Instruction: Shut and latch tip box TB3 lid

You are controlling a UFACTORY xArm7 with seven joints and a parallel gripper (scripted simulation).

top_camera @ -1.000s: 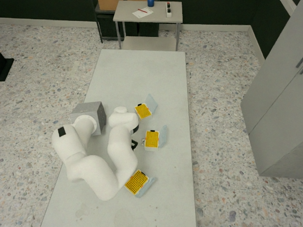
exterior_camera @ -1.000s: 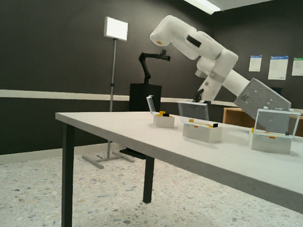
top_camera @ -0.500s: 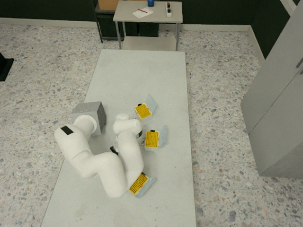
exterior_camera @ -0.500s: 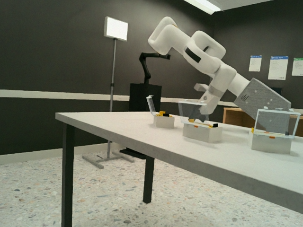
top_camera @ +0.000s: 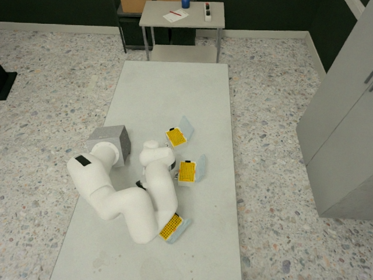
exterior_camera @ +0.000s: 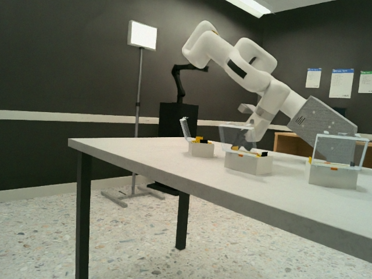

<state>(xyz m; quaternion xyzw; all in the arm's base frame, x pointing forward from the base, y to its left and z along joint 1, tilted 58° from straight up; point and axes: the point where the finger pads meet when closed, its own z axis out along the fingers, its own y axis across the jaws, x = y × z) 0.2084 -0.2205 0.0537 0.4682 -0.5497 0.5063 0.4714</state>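
The xArm (exterior_camera: 255, 75) reached low over the surface (exterior_camera: 168, 162), its gripper (exterior_camera: 242, 140) with fingers spread wide and holding nothing, on the open front side of the middle tip box, opposite its raised lid (exterior_camera: 237, 136). That box was probably TB3; its small label (top_camera: 176, 174) was unreadable.

No text is legible. The three wall posters (exterior_camera: 341, 83) carry lines too small to read. The middle tip box (top_camera: 186, 171) bears a small label (top_camera: 176, 174) facing the desk's left edge; its characters are blurred.
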